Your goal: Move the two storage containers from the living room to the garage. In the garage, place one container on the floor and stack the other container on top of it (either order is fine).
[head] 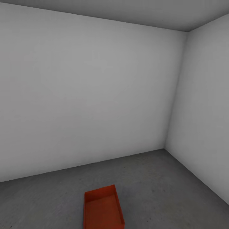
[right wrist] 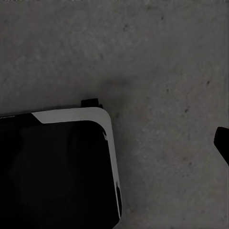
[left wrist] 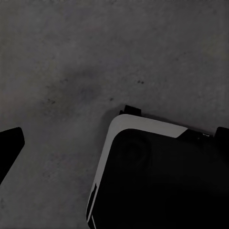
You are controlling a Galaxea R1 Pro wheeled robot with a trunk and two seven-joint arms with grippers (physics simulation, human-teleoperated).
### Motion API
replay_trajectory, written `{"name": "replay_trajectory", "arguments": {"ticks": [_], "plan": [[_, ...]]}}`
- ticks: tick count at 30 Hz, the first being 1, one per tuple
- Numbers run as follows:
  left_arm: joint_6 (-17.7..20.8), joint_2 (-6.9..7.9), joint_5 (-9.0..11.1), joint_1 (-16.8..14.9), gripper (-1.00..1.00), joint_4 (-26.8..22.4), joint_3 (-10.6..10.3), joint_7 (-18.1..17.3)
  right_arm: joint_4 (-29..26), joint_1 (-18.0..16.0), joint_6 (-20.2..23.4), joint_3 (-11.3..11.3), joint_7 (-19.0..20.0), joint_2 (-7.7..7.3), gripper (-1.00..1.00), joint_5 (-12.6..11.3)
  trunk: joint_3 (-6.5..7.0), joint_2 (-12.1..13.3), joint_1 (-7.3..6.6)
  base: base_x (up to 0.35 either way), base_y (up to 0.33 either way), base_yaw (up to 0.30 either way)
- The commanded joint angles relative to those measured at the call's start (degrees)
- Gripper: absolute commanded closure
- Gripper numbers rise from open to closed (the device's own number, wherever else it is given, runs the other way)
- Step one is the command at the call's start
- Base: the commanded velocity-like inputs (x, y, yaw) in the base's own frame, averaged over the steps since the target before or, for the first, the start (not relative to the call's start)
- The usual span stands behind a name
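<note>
One orange-red storage container [head: 103, 208] stands upright and empty on the dark-grey concrete floor [head: 165, 190] of the garage, low in the head view, just in front of me. My left gripper [left wrist: 115, 139] hangs over bare concrete, one dark fingertip [left wrist: 9, 145] showing far to the side, with nothing between the fingers. My right gripper [right wrist: 114, 143] also hangs over the concrete, with a dark fingertip [right wrist: 223, 143] at the picture's edge and nothing held. Both stand open, away from the container.
Plain white walls [head: 89, 95] meet in a corner [head: 176, 95] ahead on the right, under a grey ceiling. My own black and white base [left wrist: 157, 176] lies beneath both wrists, its rounded corner [right wrist: 71, 162] resting on the concrete.
</note>
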Motion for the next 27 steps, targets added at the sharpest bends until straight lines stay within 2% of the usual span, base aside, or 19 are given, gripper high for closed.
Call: {"name": "replay_trajectory", "arguments": {"ticks": [1,5,10,14,20,23,27], "plan": [[-0.14,-0.01,0.43,-0.01,-1.0,0.03,-0.5,0.13,0.19,-0.06,-0.42,-0.08,-0.01,0.0,-1.0,-0.46,-0.02,-0.04,0.02,0.0,0.0,0.0],[-0.13,-0.01,0.2,0.0,-1.0,0.03,-0.55,0.1,0.19,-0.06,-0.55,-0.11,-0.08,0.07,-1.0,-0.49,-0.02,-0.04,0.02,0.0,0.0,0.0],[-0.15,0.0,-1.17,0.0,-1.0,0.03,-0.56,0.05,0.19,-0.06,-1.2,-0.16,-0.09,0.03,-1.0,-0.96,0.04,-0.04,0.02,0.0,0.0,-0.065],[-0.12,-0.06,-1.99,0.01,-1.0,0.03,-0.56,0.05,0.22,-0.06,-1.41,-0.18,-0.09,0.08,-1.0,-1.13,0.2,-0.04,0.02,0.0,0.0,-0.222],[-0.05,-1.02,-2.0,0.02,-1.0,0.03,-0.53,0.24,0.26,-0.06,-1.42,-0.23,-0.09,0.13,-1.0,-1.21,0.45,-0.04,0.02,0.0,0.0,-0.256],[-0.06,-2.01,-2.01,0.02,-1.0,0.0,-0.54,0.56,0.27,-0.06,-1.44,-0.3,0.08,0.0,-1.0,-1.27,0.59,-0.04,0.02,0.0,0.0,-0.26],[-0.06,-2.3,-2.13,0.04,-1.0,-0.11,-0.4,0.76,0.27,-0.06,-1.39,-0.33,0.21,-0.06,-1.0,-1.3,0.78,-0.04,0.02,0.0,0.0,-0.261]]}}
